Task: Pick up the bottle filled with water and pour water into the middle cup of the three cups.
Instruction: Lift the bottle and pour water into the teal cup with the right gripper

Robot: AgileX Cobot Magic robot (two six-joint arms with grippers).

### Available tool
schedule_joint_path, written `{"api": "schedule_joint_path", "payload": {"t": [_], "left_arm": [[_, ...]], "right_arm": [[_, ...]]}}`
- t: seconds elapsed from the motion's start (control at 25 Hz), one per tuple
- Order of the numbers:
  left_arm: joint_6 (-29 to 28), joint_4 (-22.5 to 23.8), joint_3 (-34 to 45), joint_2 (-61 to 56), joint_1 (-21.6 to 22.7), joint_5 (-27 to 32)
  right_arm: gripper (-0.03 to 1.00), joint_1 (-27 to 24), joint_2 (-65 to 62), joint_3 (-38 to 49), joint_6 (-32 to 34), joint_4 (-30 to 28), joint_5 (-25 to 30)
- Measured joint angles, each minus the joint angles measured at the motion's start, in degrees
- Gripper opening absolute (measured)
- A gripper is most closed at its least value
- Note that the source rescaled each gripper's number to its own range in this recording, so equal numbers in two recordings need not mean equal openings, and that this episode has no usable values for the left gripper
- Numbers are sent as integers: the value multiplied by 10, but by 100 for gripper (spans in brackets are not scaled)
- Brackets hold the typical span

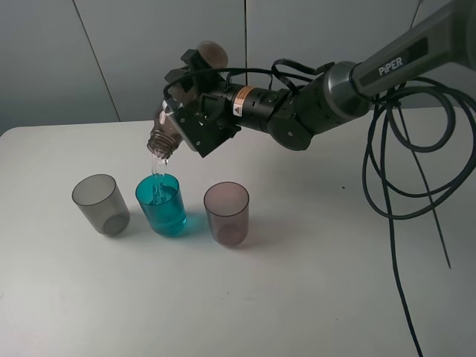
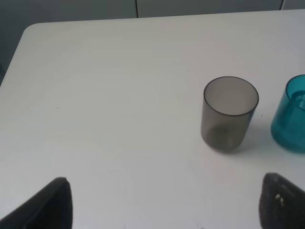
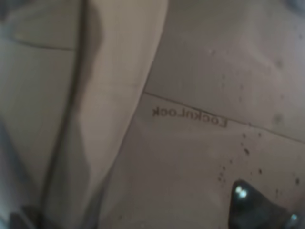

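Note:
My right gripper (image 1: pixel 186 111) is shut on the smoky brown bottle (image 1: pixel 165 138), tilted with its neck down over the teal-blue middle cup (image 1: pixel 161 204). Water streams from the neck into that cup, which holds water. The smoky grey cup (image 1: pixel 100 204) stands to its left and the pinkish-mauve cup (image 1: pixel 226 213) to its right. The right wrist view is filled by the bottle's wall (image 3: pixel 190 95) close up. The left wrist view shows the grey cup (image 2: pixel 229 113), the teal cup's edge (image 2: pixel 291 119) and my left gripper (image 2: pixel 167 202) open, with dark fingertips (image 2: pixel 50 205) low over the table.
The white table (image 1: pixel 297 297) carries all three cups. Black cables (image 1: pixel 405 163) hang from the right arm over the table's right side. A grey wall (image 1: pixel 74 59) stands behind the table's far edge.

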Motion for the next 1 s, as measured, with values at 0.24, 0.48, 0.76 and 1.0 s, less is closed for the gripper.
{"api": "schedule_joint_path", "payload": {"t": [0.24, 0.48, 0.76, 1.0], "left_arm": [[0, 0, 0, 0, 0, 0], [-2, 0, 0, 0, 0, 0], [-2, 0, 0, 0, 0, 0], [-2, 0, 0, 0, 0, 0]], "right_arm": [[2, 0, 0, 0, -8, 1, -2], [2, 0, 0, -1, -16, -3, -7], [2, 1, 0, -1, -19, -31, -18], [2, 5, 0, -1, -34, -69, -24]]}}
